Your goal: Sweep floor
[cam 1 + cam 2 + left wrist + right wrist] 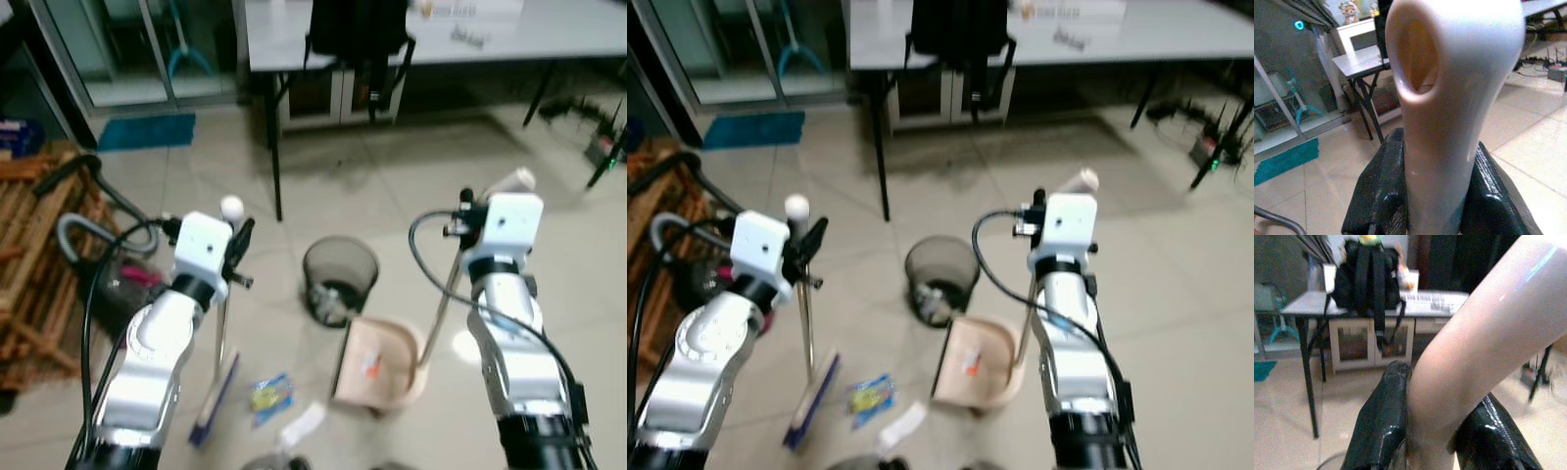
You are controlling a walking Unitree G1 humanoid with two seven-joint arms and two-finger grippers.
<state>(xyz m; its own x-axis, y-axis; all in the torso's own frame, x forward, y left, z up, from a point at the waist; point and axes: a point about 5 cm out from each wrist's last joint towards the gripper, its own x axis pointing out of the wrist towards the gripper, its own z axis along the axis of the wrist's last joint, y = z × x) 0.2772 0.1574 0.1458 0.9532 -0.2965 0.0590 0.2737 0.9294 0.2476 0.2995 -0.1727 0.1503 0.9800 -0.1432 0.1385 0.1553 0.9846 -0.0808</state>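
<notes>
My left gripper [235, 245] is shut on the pale handle top [1449, 98] of a broom; its thin shaft [221, 333] runs down to the blue brush head [214, 401] on the tiled floor. My right gripper [480, 211] is shut on the pale handle [1479, 352] of a beige dustpan [377, 364], which rests on the floor between my arms, its mouth facing left. A small bit of litter lies inside the pan. A blue and yellow wrapper [268, 394] and a white scrap [302, 423] lie on the floor just left of the pan.
A black mesh waste bin [339, 278] stands just behind the dustpan. A grey table [294, 39] with a black backpack [358, 29] stands further back. A vacuum hose [88, 230] and a wooden rack [34, 264] sit at the left. Cables lie at the far right.
</notes>
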